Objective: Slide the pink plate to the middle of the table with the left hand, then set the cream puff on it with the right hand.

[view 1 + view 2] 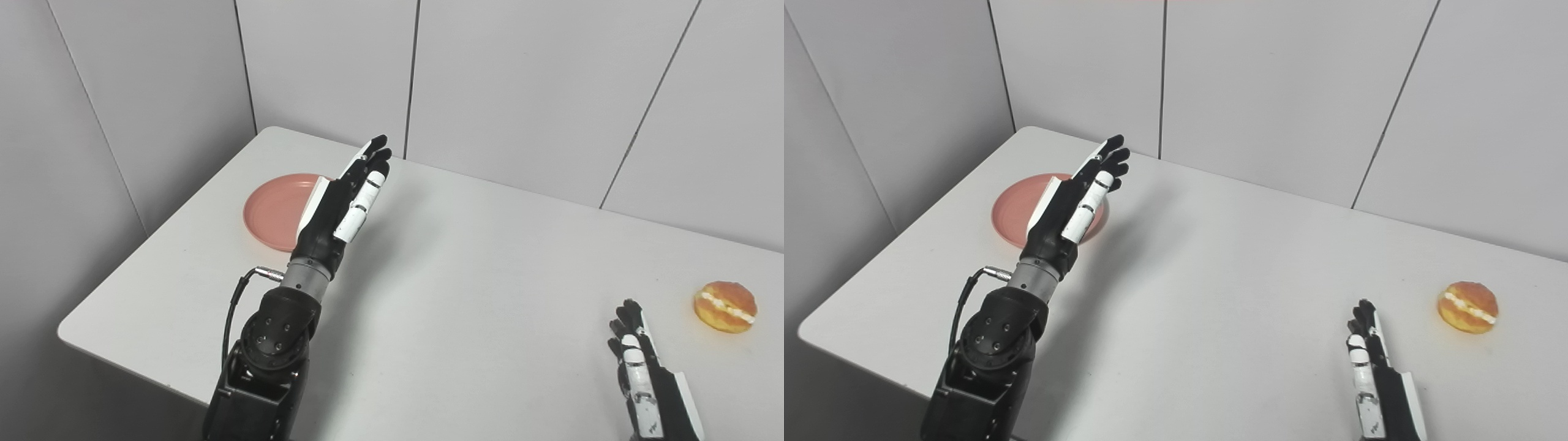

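A pink plate (274, 208) lies near the table's far left corner. My left hand (346, 199) is raised above the plate's right edge, fingers straight and together, holding nothing; it hides part of the plate. A cream puff (725, 306), golden with a white cream seam, sits at the right side of the table. My right hand (640, 373) stays low near the front right, fingers extended, nothing in it, a short way left of and nearer than the puff.
The white table (465, 275) has rounded corners; its left edge and front left corner are in view. Grey wall panels stand close behind it and along the left side.
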Controlling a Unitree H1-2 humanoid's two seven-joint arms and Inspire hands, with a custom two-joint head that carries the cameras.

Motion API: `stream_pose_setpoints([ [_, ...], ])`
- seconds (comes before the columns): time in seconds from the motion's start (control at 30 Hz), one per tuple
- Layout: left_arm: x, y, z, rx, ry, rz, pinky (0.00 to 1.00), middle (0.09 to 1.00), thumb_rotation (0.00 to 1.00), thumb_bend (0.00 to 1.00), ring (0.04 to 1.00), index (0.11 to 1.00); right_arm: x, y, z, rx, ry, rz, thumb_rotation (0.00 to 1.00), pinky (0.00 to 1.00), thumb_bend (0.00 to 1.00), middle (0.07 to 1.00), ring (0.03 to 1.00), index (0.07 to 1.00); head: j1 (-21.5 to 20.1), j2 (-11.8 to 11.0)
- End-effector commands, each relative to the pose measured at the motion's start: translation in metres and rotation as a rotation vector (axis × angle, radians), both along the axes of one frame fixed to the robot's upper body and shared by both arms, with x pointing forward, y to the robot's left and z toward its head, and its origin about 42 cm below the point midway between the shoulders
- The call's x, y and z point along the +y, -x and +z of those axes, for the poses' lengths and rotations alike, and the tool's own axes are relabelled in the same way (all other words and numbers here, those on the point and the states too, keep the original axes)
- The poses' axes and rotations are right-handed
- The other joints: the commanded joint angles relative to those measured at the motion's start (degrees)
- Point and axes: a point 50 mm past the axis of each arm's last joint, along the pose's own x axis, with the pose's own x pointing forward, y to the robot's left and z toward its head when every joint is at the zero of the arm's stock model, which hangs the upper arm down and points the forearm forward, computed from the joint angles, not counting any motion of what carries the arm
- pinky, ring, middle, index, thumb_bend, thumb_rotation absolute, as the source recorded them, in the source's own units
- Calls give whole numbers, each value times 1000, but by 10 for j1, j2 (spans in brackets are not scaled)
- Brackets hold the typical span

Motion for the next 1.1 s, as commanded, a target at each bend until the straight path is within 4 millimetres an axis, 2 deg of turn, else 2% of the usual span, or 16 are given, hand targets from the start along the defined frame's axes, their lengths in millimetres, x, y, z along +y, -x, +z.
stream_pose_setpoints([
  [0.0, 7, -8, 20, -102, -13, 7, 905, 935, 931, 423, 920, 919, 2, -3, 14, -55, -21, 6, 1000, 1000, 14, 1000, 1000, 1000, -1, 1],
  [0.1, 17, -13, 22, -118, 5, 37, 901, 937, 920, 428, 917, 918, 2, -3, 14, -53, -14, 7, 1000, 1000, 26, 1000, 1000, 1000, -1, 1],
  [0.13, 19, -15, 23, -120, 16, 46, 912, 941, 886, 437, 923, 921, 2, -3, 14, -53, -12, 8, 1000, 1000, 23, 1000, 1000, 1000, 1, 3],
  [0.2, 25, -19, 26, -125, 25, 58, 940, 951, 884, 444, 938, 932, 2, -3, 14, -48, -18, 4, 1000, 1000, 26, 1000, 1000, 1000, 1, 3],
  [0.4, 43, -27, 37, -143, 19, 106, 961, 966, 912, 374, 953, 953, 2, -3, 14, -48, -16, 3, 1000, 1000, 27, 1000, 1000, 1000, 1, 3],
  [0.5, 52, -31, 40, -156, 6, 134, 915, 932, 924, 369, 903, 916, 2, -4, 13, -52, -17, 2, 1000, 1000, 29, 1000, 1000, 1000, 1, 3],
  [0.63, 62, -37, 42, -162, -1, 171, 892, 926, 933, 385, 901, 906, 2, -4, 13, -50, -25, -1, 1000, 1000, 28, 1000, 1000, 1000, 2, 4],
  [0.93, 84, -43, 45, -169, 33, 268, 855, 892, 873, 435, 882, 876, 2, -4, 14, -47, -18, 0, 1000, 1000, 34, 1000, 1000, 1000, 2, 6],
  [1.07, 93, -44, 46, -161, 36, 279, 865, 903, 920, 408, 889, 892, 2, -4, 15, -50, -20, -1, 1000, 1000, 26, 1000, 1000, 1000, 3, 7],
])
